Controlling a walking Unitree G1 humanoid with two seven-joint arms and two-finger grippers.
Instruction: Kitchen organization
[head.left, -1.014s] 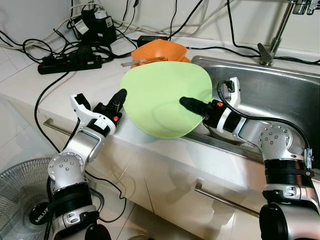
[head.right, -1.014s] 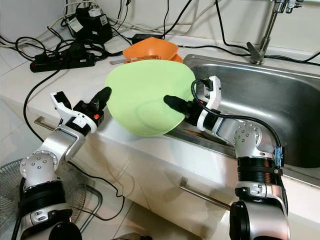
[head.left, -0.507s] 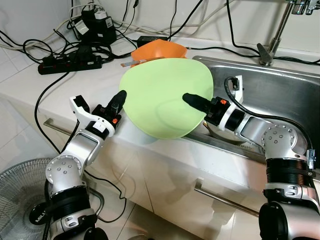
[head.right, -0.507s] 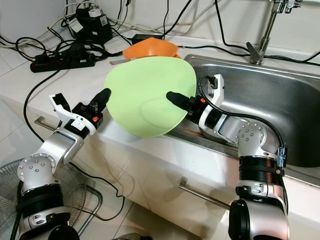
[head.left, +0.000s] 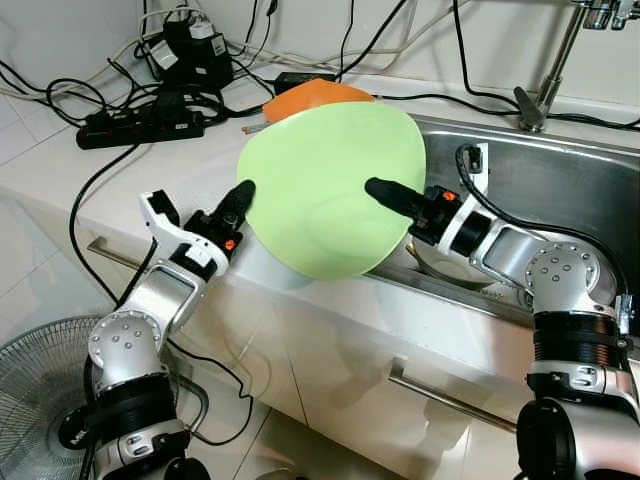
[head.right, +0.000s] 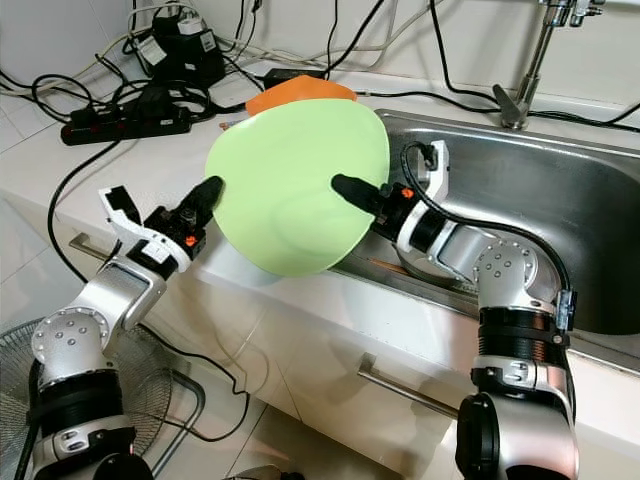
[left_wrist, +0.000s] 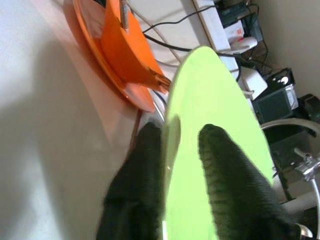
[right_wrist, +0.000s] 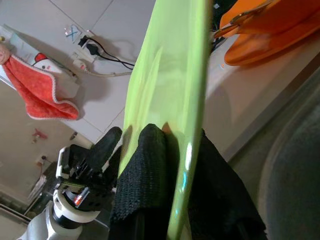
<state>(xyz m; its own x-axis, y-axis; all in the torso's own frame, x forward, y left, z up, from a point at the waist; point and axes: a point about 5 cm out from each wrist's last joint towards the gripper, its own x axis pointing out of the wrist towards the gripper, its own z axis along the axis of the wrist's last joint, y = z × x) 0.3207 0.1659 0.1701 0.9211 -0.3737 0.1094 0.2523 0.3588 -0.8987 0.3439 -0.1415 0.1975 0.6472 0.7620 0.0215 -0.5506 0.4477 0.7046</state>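
A large light green plate (head.left: 325, 185) is held tilted up on edge over the counter's front, just left of the sink. My left gripper (head.left: 243, 190) is shut on its left rim, and in the left wrist view both black fingers (left_wrist: 225, 170) straddle the plate (left_wrist: 210, 100). My right gripper (head.left: 377, 189) is shut on the right part, one finger on the face and one behind, fingers (right_wrist: 145, 165) pinching the plate (right_wrist: 170, 85). Behind it, orange dishes (head.left: 318, 92) with a thin utensil lie on the counter, mostly hidden.
The steel sink (head.left: 570, 170) with its faucet (head.left: 545, 85) is at right, with a pale dish (head.left: 450, 270) in it under my right wrist. A power strip (head.left: 140, 125) and tangled cables sit at the back left. A fan (head.left: 40, 380) stands on the floor.
The green plate has tipped more upright and risen slightly, now covering more of the orange dishes. Both grippers keep their hold on it.
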